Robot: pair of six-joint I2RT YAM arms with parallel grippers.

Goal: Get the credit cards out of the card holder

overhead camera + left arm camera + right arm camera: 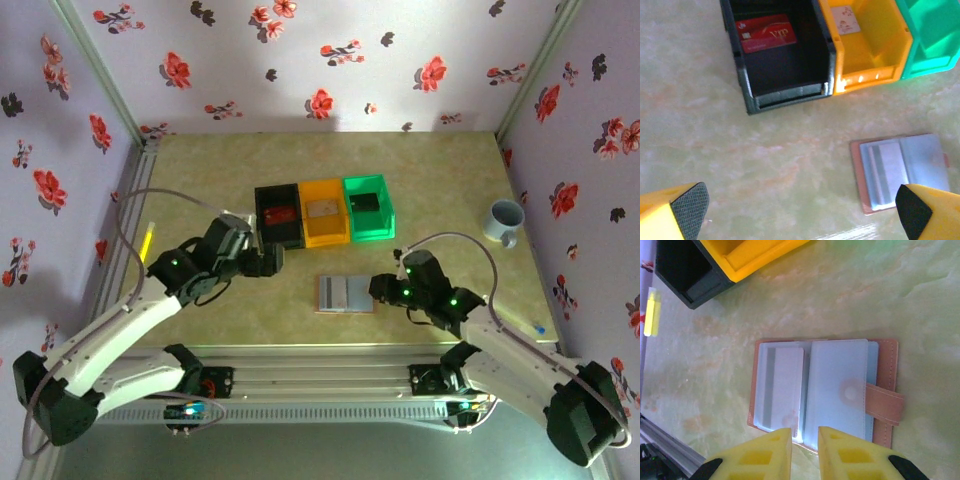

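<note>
Left gripper spread wide, nothing in it, hovering over the table near the black bin, red card inside | card holder lying open and flat before the bins | right gripper at its edge, fingers almost together, can't tell if they're pinching anything

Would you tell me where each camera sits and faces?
Top external: above and behind, looking down on the table; left arm and right arm show.
Left wrist: on the left arm, facing the black bin and card holder; left hand, fingers wide apart, shows.
Right wrist: on the right arm, down onto the open card holder; right hand, fingers close together, shows.
Shared by all: card holder.
</note>
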